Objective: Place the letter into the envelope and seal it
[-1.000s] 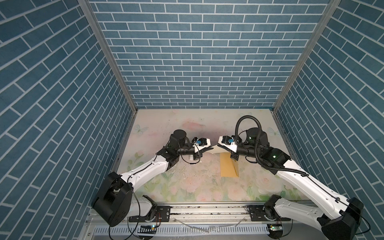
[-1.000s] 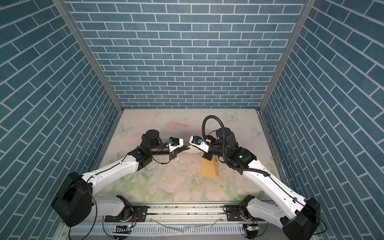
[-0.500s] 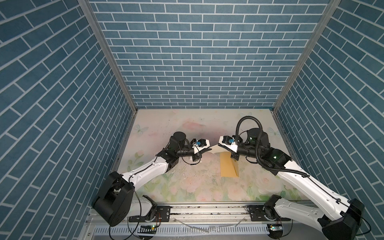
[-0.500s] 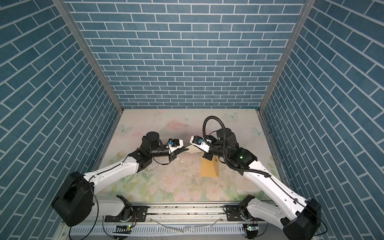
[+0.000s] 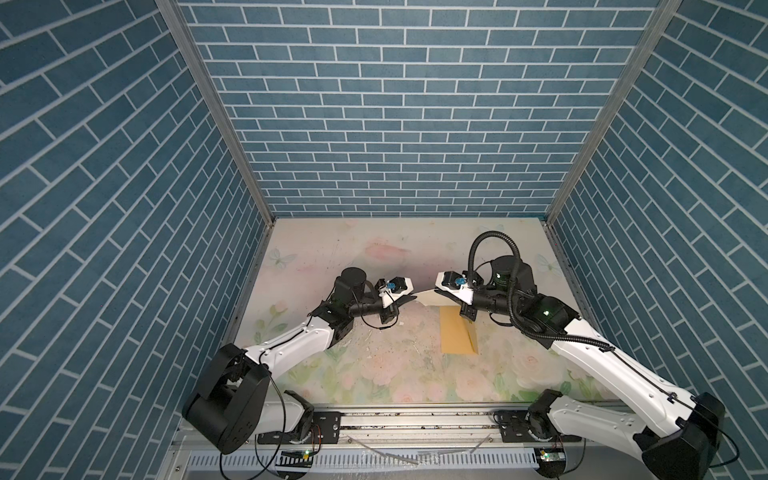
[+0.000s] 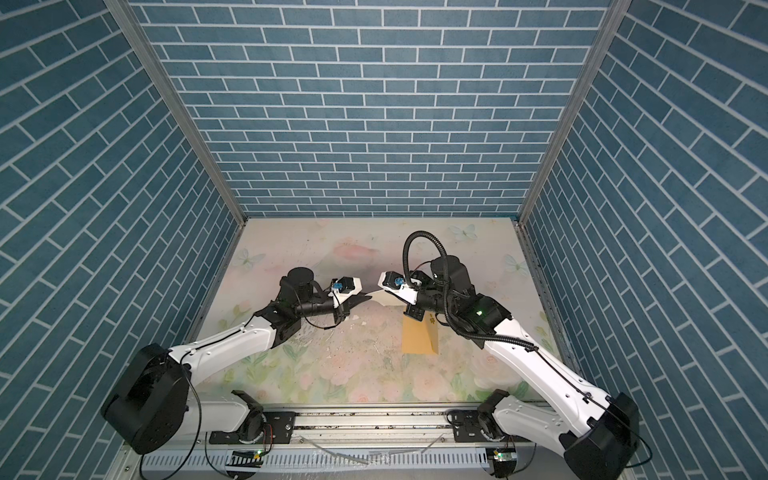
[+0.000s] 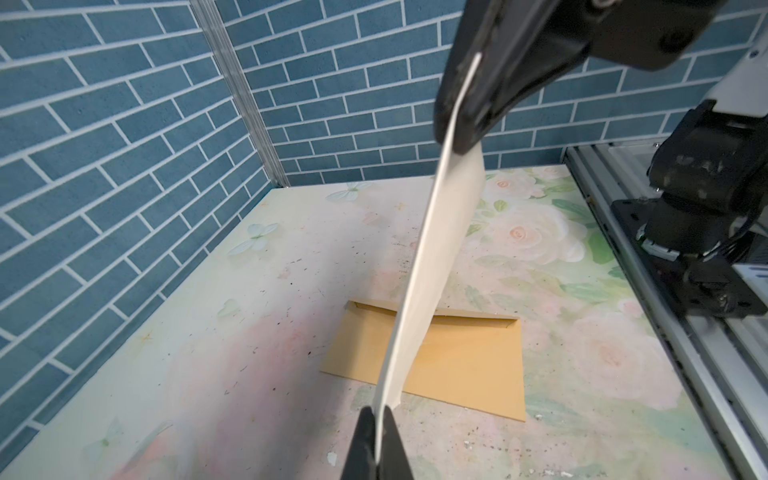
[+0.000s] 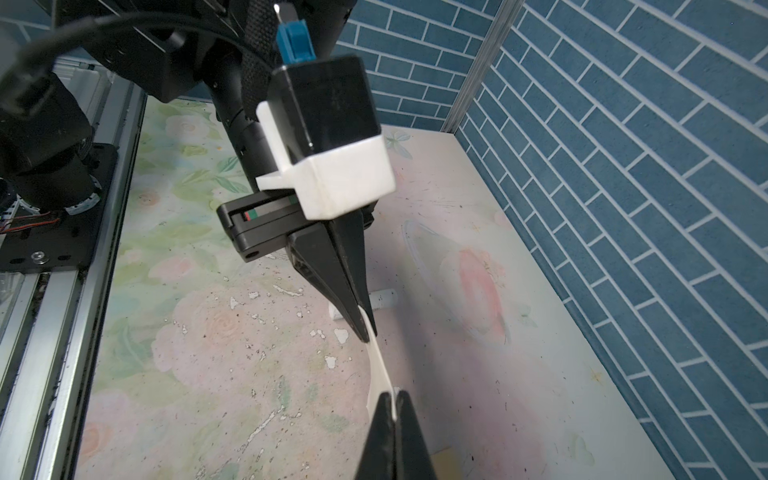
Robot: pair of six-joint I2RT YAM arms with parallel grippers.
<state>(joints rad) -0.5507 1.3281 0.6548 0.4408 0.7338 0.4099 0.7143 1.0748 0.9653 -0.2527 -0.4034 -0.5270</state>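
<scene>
The letter [image 7: 436,266] looks like thin, matt, smooth paper, pale on the side that shows, and the envelope [image 7: 465,357] like matt mustard-yellow paper with crisp creases. The table [image 7: 232,316] has a matt floral-printed surface, scuffed and flaked in places. The rail [image 5: 415,419] along its near edge looks like brushed metal.

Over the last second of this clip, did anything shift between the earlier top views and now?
The left arm moved slightly down and away from the right one. Both arms keep the letter pinched in the air between the left tool and the right tool, both shut on it. The envelope lies flat on the table in the same place, beneath the right arm.
</scene>
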